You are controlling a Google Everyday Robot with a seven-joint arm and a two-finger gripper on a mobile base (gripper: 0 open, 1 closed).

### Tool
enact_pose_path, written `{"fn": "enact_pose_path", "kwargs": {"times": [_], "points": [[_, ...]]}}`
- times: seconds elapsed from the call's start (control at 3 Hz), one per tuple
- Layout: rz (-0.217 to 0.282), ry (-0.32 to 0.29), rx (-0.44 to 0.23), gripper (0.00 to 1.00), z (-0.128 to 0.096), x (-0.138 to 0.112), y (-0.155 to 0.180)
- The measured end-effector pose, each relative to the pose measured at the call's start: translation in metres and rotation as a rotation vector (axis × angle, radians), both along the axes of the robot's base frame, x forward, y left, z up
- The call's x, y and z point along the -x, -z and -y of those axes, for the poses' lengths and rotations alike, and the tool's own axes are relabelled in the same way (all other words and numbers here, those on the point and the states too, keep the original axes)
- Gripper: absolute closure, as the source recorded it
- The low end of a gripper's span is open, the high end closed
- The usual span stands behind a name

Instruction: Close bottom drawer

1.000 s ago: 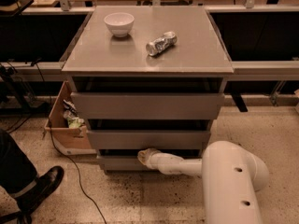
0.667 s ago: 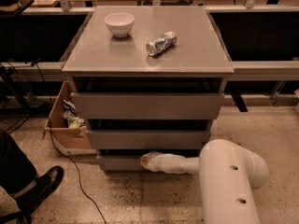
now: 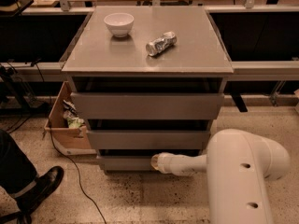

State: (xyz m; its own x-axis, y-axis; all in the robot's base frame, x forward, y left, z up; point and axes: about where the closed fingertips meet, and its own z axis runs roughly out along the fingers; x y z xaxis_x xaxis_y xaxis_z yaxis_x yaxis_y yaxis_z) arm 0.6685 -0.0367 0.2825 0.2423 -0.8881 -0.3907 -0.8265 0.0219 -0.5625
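Observation:
The bottom drawer [image 3: 124, 162] is the lowest grey front of the cabinet, narrower than the middle drawer [image 3: 147, 139] and the top drawer [image 3: 147, 105]. It sticks out only slightly, with a dark gap above it. My gripper [image 3: 155, 162] is at the end of the white arm [image 3: 187, 164], moving in front of the drawer's right half. The arm reaches in from the right.
A white bowl [image 3: 118, 23] and a crushed can [image 3: 160, 43] lie on the cabinet top [image 3: 187, 55]. A cardboard box [image 3: 65, 125] with rubbish stands left of the cabinet. A person's shoe [image 3: 39, 188] and a cable [image 3: 77, 181] are on the floor at left.
The arm has moved a little to the right, and the bottom drawer looks unchanged. The bowl and can have not moved.

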Motion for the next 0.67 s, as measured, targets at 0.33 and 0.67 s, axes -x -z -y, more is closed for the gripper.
{"fn": "enact_pose_path", "kwargs": {"times": [0.33, 0.67], "points": [[0.118, 0.055, 0.066, 1.0, 0.02, -0.014, -0.071], [0.274, 0.097, 0.154, 1.0, 0.011, -0.02, -0.172]]}}
